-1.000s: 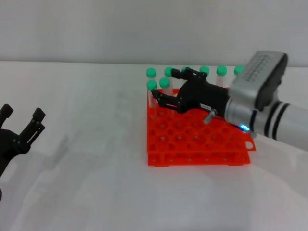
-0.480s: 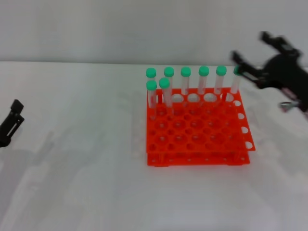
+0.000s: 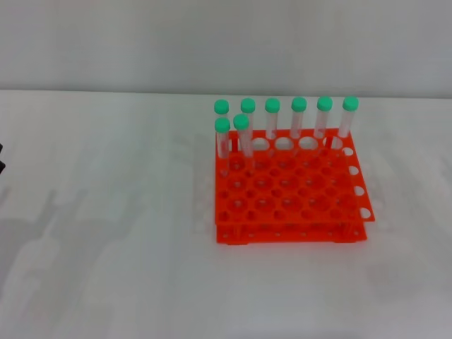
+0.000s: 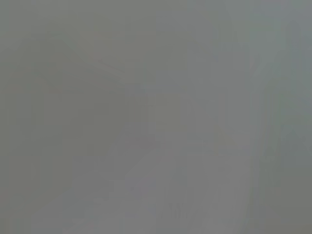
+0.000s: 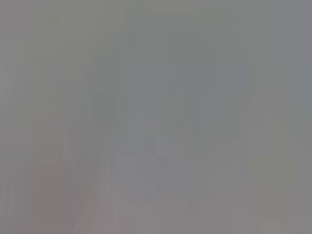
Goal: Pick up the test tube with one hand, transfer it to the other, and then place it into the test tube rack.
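Test tube (image 3: 241, 135) stands in the rack (image 3: 289, 194), second row; neither pincer shows, but both are open.

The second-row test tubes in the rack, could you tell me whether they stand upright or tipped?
Upright, with a slight lean: both test tubes sit in holes of the orange-red rack, green caps on top.

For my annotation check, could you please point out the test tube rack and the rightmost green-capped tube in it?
test tube rack (image 3: 291, 205): head view, on its orange top grid.
rightmost tube (image 3: 350, 104): head view, on its green cap.
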Available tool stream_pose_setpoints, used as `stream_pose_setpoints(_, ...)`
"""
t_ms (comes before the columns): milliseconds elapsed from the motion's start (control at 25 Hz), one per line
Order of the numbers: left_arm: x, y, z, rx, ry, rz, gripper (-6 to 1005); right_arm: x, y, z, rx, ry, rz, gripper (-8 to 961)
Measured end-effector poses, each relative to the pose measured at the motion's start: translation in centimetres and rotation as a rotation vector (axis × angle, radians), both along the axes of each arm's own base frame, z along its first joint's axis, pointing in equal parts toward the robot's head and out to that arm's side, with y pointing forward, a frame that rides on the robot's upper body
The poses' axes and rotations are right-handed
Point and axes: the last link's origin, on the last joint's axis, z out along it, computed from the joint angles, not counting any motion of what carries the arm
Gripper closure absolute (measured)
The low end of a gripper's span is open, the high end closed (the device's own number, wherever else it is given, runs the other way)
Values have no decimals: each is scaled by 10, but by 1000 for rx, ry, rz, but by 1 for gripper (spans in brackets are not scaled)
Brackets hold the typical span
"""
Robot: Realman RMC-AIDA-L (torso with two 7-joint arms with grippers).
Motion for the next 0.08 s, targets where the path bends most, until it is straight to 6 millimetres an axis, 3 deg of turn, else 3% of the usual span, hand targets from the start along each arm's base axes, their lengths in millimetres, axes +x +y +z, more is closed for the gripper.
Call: stream_pose_setpoints(80,0,0,0,0,-2,0,106,10,-10,6,37,17,-16,113)
